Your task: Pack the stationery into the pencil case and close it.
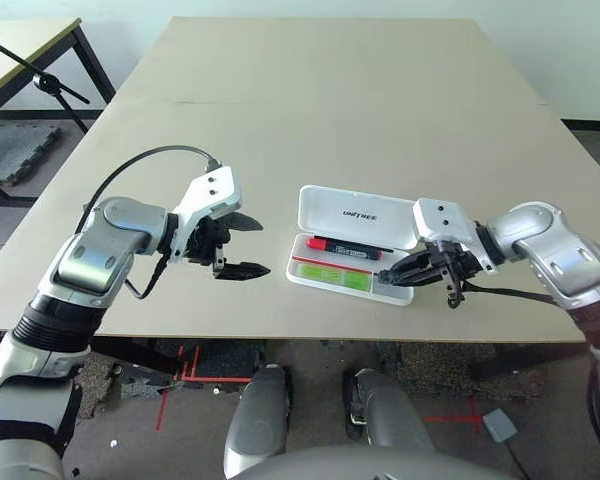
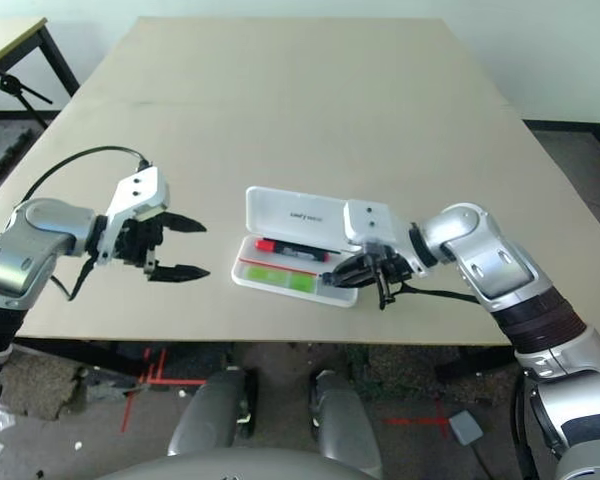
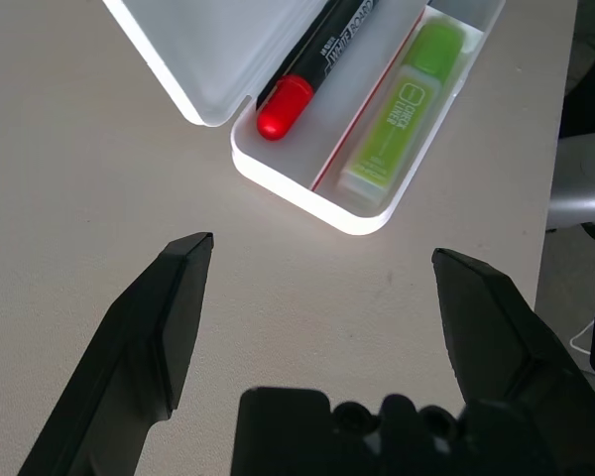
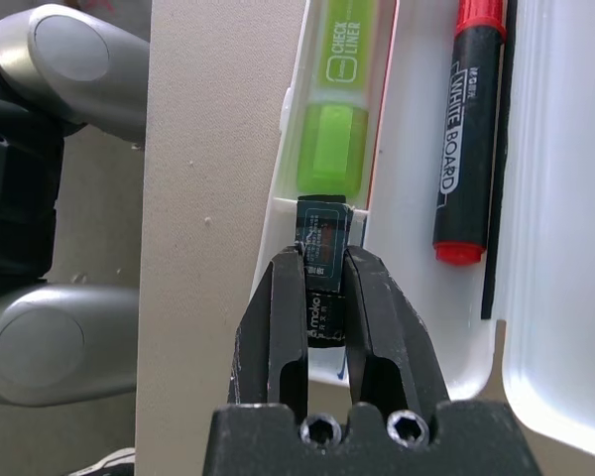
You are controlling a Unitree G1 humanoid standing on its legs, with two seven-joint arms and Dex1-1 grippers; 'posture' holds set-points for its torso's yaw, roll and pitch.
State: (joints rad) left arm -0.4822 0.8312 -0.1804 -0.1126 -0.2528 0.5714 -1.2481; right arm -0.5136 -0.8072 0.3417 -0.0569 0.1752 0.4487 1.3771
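The white pencil case (image 1: 355, 213) lies open near the table's front edge, its lid tilted up at the back. In its tray rest the black marker with a red cap (image 1: 345, 246) and, in front of it, the lime-green highlighter (image 1: 332, 274). My right gripper (image 1: 392, 276) hovers at the tray's right end, shut on the tiny black block (image 4: 323, 223), which stands just past the highlighter's end (image 4: 333, 149). Left of the case, a short gap away, my left gripper (image 1: 266, 249) is open and holds nothing; from its wrist I see the marker (image 3: 312, 69) and highlighter (image 3: 407, 109).
The beige table (image 1: 340, 110) stretches wide behind the case. A second table (image 1: 30, 40) and a black stand (image 1: 42, 82) are off the far left corner. The table's front edge (image 1: 280, 335) runs just below both grippers.
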